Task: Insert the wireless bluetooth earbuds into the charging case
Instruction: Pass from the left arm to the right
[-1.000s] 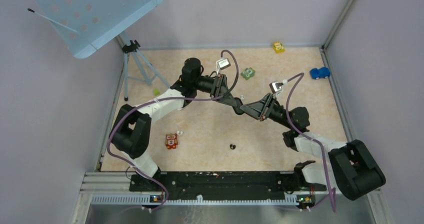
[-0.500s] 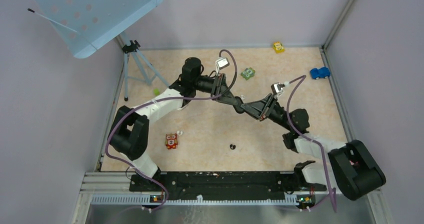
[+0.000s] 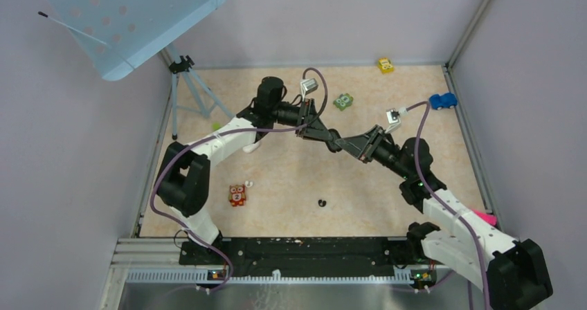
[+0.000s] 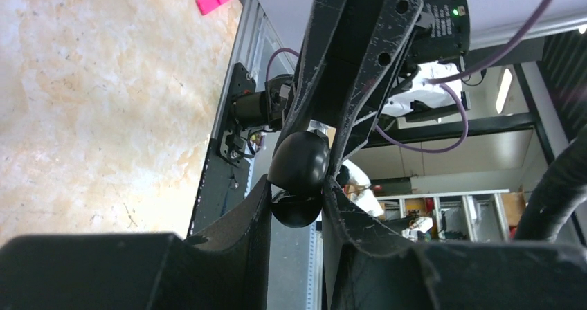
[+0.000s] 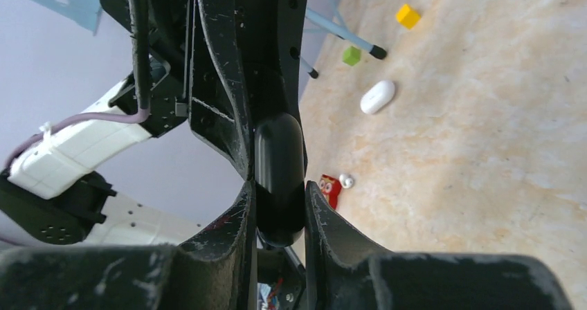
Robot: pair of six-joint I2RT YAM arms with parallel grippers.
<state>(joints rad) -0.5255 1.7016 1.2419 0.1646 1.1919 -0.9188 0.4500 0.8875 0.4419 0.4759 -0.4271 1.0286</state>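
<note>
A beige marbled tabletop (image 3: 291,178) is enclosed by plain lilac walls (image 3: 332,19). A pale blue perforated panel (image 3: 131,19) is seen at the far left corner, above a tripod (image 3: 187,92).

The left arm (image 3: 221,140) is raised along the left side and bent inward at the elbow. The right arm (image 3: 450,210) is stretched diagonally from the near right corner toward the middle. The two wrists are brought tip to tip above the centre of the tabletop.

The black charging case (image 4: 299,163) is held in the air at that meeting point. The left end effector (image 4: 296,201) is closed onto its lower rounded part. The right end effector (image 5: 279,199) is clamped on it from the opposite end, with a finger pressed against each side. In the top view the case is almost wholly hidden by the fingers, and it cannot be told whether its lid is raised.

A white oval object (image 3: 253,148) is seen on the tabletop beneath the left forearm. An owl toy (image 3: 237,195) is set toward the near left, and a white earbud (image 3: 249,183) lies just beside it. A black earbud (image 3: 322,202) lies alone on the tabletop, nearer the bases and well apart from both end effectors. Both earbuds are outside the case.
</note>
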